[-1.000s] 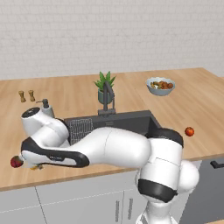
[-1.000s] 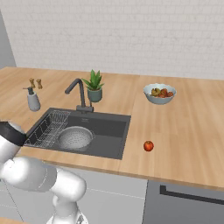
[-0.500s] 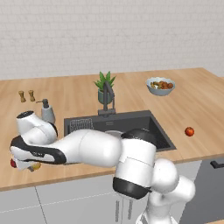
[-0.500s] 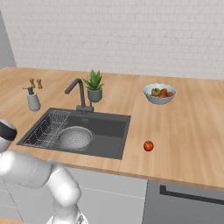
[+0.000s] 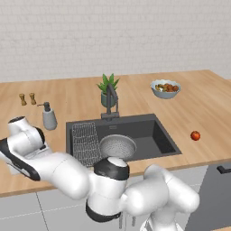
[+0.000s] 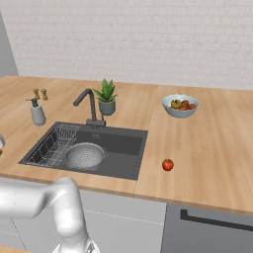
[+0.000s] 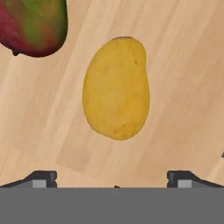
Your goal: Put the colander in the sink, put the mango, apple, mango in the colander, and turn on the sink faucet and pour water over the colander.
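Hovering: gripper (image 7: 112, 178) is held over the wooden counter (image 7: 183, 78), jaws spread wide, nothing between them.

Hand view, yellow mango: yellow mango (image 7: 116, 88) is seen lying on the counter, just beyond the fingertips (image 7: 43, 178), centred between the two tips, not touched.
Hand view, second mango: red-green mango (image 7: 33, 24) is cut off by the top left corner, near the yellow one but apart from it.

Left base view, colander: colander (image 5: 117, 146) is seen upright inside the sink (image 5: 155, 135), just beside the wire rack (image 5: 85, 143).
Left base view, faucet: sink faucet (image 5: 112, 100) is placed at the sink's back edge, in front of the potted plant (image 5: 107, 88).
Left base view, apple: apple (image 5: 195, 135) is on the counter to the right of the sink, well apart from the colander.
Left base view, arm: arm (image 5: 54, 164) is stretched low to the left of the sink; the gripper is hidden here.
Left base view, other: soap pump bottle (image 5: 48, 117) stands left of the sink, fruit bowl (image 5: 165, 88) at the back right.

Right base view, colander: colander (image 6: 86, 155) is seen in the sink's (image 6: 123, 148) left half.
Right base view, apple: apple (image 6: 167, 164) lies right of the sink.
Right base view, faucet: sink faucet (image 6: 89, 106) stands behind the basin.
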